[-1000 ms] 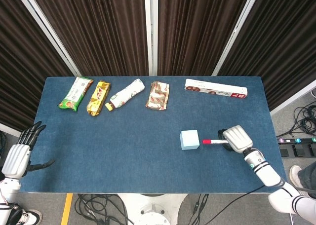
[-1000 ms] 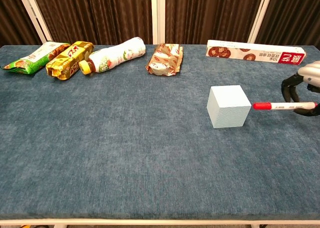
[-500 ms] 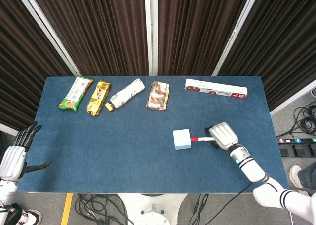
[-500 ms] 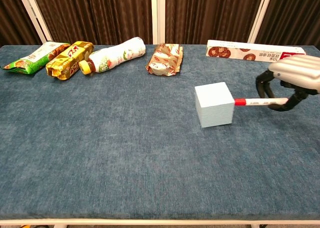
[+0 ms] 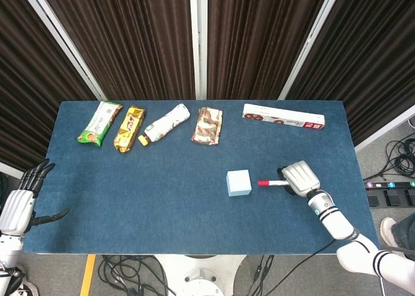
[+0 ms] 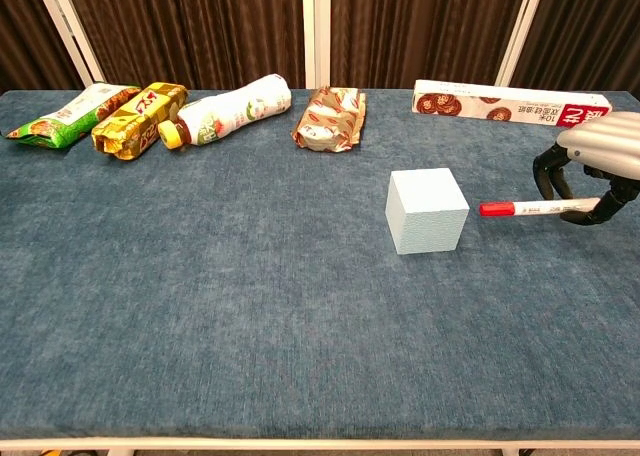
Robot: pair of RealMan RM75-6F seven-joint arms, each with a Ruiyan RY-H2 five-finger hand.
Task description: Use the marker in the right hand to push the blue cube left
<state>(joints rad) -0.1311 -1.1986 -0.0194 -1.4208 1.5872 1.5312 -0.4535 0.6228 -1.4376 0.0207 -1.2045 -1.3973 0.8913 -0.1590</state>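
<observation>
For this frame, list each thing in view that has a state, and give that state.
blue cube: upright on the table, clear of the marker tip.
marker: held level, red cap toward the cube, not touching it.
right hand: grips the marker.
left hand: holds nothing, fingers apart, off the table's left edge.
bottle: lying on its side, yellow cap on.
long box: lying flat.

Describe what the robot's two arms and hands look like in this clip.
Both hands have silvery-white, ridged backs with black fingers: the right hand shows this in both views, the left hand only from the head view, at the table's left edge. The right forearm is white and segmented, with a dark wrist ring carrying small green marks.
</observation>
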